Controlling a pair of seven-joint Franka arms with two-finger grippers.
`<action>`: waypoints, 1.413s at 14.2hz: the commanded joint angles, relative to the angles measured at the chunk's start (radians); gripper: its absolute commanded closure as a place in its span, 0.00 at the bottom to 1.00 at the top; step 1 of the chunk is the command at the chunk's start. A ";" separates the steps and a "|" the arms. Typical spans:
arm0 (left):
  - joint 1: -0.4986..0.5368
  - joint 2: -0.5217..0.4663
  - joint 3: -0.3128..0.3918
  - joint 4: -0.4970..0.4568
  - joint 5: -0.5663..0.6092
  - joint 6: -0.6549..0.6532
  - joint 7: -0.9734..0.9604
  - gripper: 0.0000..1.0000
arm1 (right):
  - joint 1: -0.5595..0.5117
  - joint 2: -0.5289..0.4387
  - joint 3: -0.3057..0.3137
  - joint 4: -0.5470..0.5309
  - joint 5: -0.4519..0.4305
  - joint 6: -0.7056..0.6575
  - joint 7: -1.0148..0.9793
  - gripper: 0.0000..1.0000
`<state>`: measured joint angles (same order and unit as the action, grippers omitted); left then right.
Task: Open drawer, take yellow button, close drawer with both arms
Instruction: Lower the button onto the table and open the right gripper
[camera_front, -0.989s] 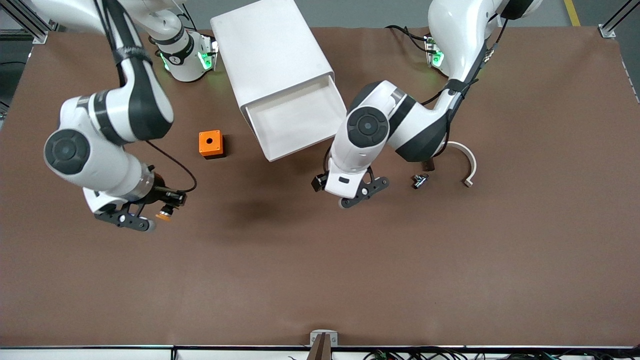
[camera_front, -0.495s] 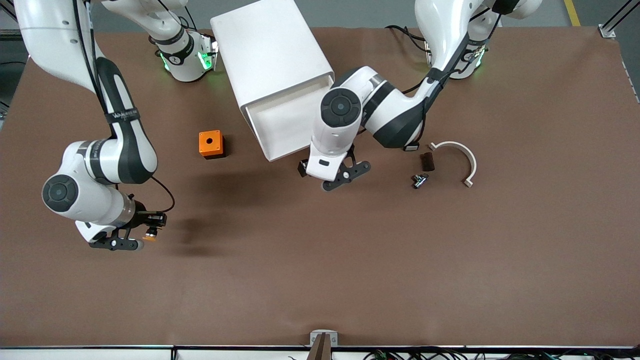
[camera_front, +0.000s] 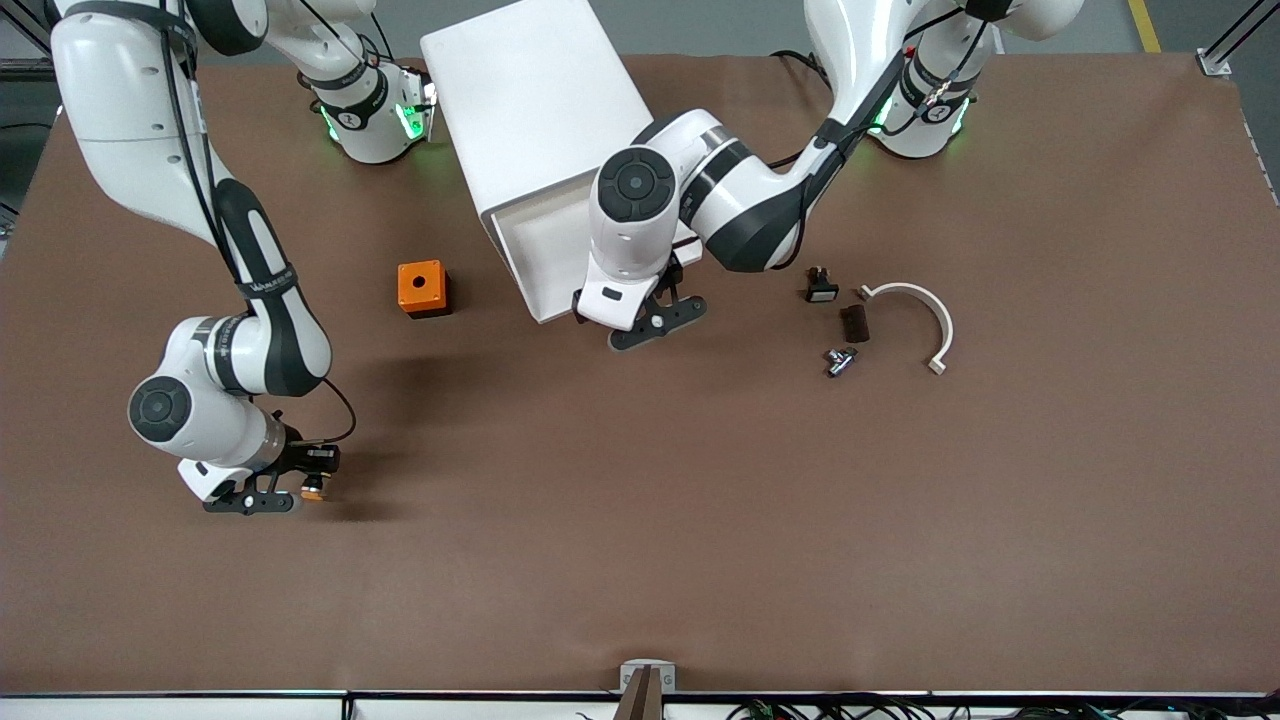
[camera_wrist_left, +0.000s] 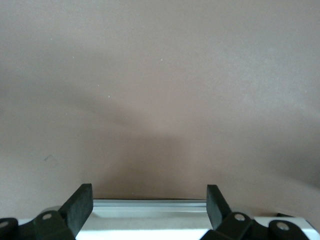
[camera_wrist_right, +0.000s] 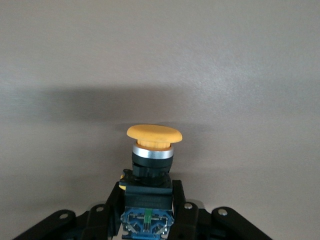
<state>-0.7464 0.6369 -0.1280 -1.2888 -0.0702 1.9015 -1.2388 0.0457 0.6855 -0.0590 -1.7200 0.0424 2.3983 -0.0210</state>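
Note:
The drawer (camera_front: 540, 250) stands pulled out of the white cabinet (camera_front: 530, 100), and its tray looks empty. My left gripper (camera_front: 655, 322) is open at the drawer's front edge. In the left wrist view the gripper (camera_wrist_left: 149, 205) has that white front edge (camera_wrist_left: 150, 212) between its spread fingers (camera_wrist_left: 80, 205). My right gripper (camera_front: 298, 490) is shut on the button (camera_front: 314, 491), low over bare table toward the right arm's end. In the right wrist view the gripper (camera_wrist_right: 148, 207) grips the black-and-blue body, and the button's orange cap (camera_wrist_right: 153, 134) points away from it.
An orange cube (camera_front: 421, 288) with a round hole sits beside the cabinet toward the right arm's end. Toward the left arm's end lie a black part with a white face (camera_front: 821, 289), a dark block (camera_front: 854, 322), a small metal part (camera_front: 838, 360) and a white curved piece (camera_front: 930, 320).
My right gripper has carried the button down toward the table and closer to the front camera. My left gripper has moved from the open table up to the drawer's front edge.

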 joint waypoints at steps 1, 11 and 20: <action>-0.013 -0.026 -0.005 -0.033 0.013 0.008 -0.001 0.00 | -0.039 -0.003 0.021 0.007 0.022 -0.001 0.000 1.00; -0.018 -0.019 -0.078 -0.049 -0.042 0.001 -0.002 0.00 | -0.044 -0.012 0.019 0.013 0.019 -0.014 -0.005 0.00; -0.047 -0.017 -0.094 -0.070 -0.152 0.001 -0.004 0.00 | -0.026 -0.322 0.022 0.088 0.017 -0.546 0.009 0.00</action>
<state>-0.7833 0.6367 -0.2191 -1.3375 -0.1766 1.9007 -1.2387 0.0249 0.4356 -0.0414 -1.6284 0.0610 1.9336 -0.0202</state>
